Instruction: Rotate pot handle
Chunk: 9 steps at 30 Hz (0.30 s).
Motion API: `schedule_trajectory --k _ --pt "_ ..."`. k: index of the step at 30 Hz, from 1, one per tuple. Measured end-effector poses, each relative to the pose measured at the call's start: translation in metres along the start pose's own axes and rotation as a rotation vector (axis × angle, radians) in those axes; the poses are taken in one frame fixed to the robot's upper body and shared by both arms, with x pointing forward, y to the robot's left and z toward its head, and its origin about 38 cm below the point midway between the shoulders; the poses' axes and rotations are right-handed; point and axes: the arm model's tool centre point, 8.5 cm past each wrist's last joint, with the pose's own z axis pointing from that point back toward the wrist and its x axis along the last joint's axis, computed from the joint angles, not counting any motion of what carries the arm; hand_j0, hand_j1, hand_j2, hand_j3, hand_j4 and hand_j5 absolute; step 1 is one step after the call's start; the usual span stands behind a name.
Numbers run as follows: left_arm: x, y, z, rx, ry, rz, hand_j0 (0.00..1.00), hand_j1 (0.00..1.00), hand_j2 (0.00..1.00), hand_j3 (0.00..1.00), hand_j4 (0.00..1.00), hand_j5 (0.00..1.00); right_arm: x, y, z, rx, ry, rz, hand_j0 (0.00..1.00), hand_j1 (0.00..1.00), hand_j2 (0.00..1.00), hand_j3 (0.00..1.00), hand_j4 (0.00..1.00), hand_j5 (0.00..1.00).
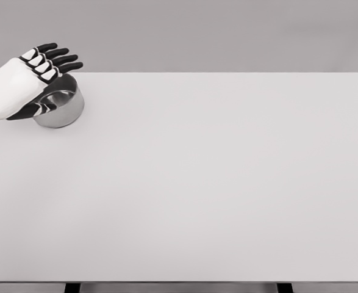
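White shell and black finger segments mark our left hand [35, 73], which enters from the picture's left edge and sits over the far left corner of the table [197, 183]. We see its fingers [61, 60] stretched out flat and slightly fanned, pointing toward the right and away from us, closed on nothing. The thumb, dark and low, lies along the near left side of the pot [61, 105], at or just beside its wall; we cannot tell whether it truly touches. The pot is a small round one of shiny steel, standing upright with its open mouth upward, and our palm covers the left and rear part of its rim. We cannot make out the handle, which may be hidden beneath the hand. The pot stands near the table's far edge and near its left edge, so there is little surface behind it or to its left. To the right and toward us the pale tabletop spreads wide and bare as far as its right edge and its near edge, where two dark legs [72, 287] show just below. Behind the far edge we see only a plain grey wall [227, 30].
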Motion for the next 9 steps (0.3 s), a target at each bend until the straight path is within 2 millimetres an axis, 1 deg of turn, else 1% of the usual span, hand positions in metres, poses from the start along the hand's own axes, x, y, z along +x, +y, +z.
schedule_trajectory --k 1,2,6,7,9 --pt "0.006 -0.008 0.0 -0.01 -0.01 0.019 1.0 1.0 1.0 1.0 1.0 1.0 0.0 0.0 0.0 0.0 0.0 0.0 1.0 1.0 1.0 1.0 1.0 1.0" --pt "0.015 -0.016 -0.005 -0.013 -0.031 0.041 1.0 1.0 1.0 1.0 1.0 1.0 0.0 0.0 0.0 0.0 0.0 0.0 1.0 1.0 1.0 1.0 1.0 1.0" --pt "0.068 -0.06 -0.034 -0.051 -0.148 0.162 1.0 1.0 1.0 1.0 1.0 1.0 0.0 0.0 0.0 0.0 0.0 0.0 1.0 1.0 1.0 1.0 1.0 1.0" --pt "0.08 -0.068 -0.041 -0.057 -0.171 0.188 1.0 1.0 1.0 1.0 1.0 1.0 0.0 0.0 0.0 0.0 0.0 0.0 1.0 1.0 1.0 1.0 1.0 1.0" --pt "0.095 -0.077 -0.05 -0.062 -0.2 0.218 1.0 1.0 1.0 1.0 1.0 1.0 0.0 0.0 0.0 0.0 0.0 0.0 1.0 1.0 1.0 1.0 1.0 1.0"
